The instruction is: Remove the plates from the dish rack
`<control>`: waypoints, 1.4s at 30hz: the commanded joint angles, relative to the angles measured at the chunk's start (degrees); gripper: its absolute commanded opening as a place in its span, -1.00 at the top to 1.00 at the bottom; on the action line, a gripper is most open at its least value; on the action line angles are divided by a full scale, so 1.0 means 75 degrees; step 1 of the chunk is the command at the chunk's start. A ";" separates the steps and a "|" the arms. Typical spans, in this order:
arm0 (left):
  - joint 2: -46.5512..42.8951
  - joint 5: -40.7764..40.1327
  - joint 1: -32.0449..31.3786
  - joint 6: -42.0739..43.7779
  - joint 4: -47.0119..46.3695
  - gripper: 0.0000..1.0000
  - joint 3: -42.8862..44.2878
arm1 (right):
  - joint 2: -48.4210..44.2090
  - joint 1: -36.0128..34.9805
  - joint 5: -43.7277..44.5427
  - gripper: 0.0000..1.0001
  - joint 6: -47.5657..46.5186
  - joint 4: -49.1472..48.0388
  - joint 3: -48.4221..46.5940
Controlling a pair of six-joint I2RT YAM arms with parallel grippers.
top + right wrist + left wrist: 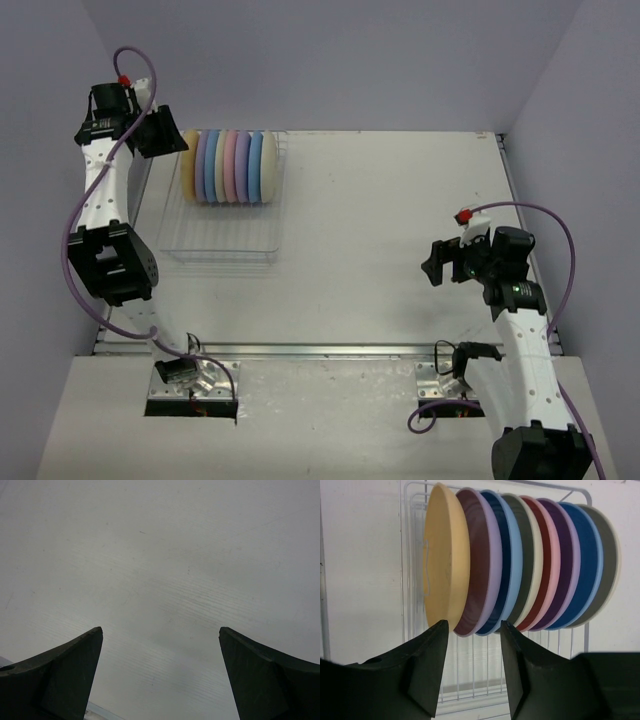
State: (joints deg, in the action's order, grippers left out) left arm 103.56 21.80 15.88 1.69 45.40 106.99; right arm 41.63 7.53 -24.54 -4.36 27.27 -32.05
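Left gripper (176, 141): matte black, at the far left end of the dish rack. In the left wrist view its wedge-shaped fingers (431, 666) stand partly apart, a narrow gap between them, clamped on nothing. The tips sit right at the lower rims of the first and third plates; I cannot tell whether they touch.

Plates (232, 168): eight round, shallow, matte discs on edge, close together, in the far half of the rack. Left to right: yellow-orange plate (445, 562), then lavender, blue, cream, pink, lavender, blue, cream. Rims smooth and rounded, inner faces in shadow.

Dish rack (220, 245): thin silvery wire, rectangular, see-through, with its near half bare.

Table (380, 220): flat white, faintly scuffed.

Right gripper (434, 263): well apart from the rack, over bare tabletop at the right. Black fingers (65, 675) spread wide, holding nothing.
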 commanded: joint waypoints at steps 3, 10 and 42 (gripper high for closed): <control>0.0387 0.1062 0.0266 0.0085 0.0157 0.18 0.0518 | 0.0121 0.0027 -0.0243 -0.98 -0.0075 -0.0073 -0.0150; 0.0998 0.1727 0.0669 -0.0068 0.0029 0.25 0.0652 | 0.0143 0.0027 -0.0298 -0.98 -0.0096 -0.0030 -0.0156; 0.2424 0.3745 0.0777 0.0244 0.0145 0.70 0.1309 | 0.0309 0.0027 -0.0489 -0.98 -0.0133 0.0068 -0.0203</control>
State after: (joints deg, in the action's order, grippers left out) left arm 121.34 44.56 21.69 2.78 47.05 113.92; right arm 43.85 7.53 -27.24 -4.58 28.83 -32.05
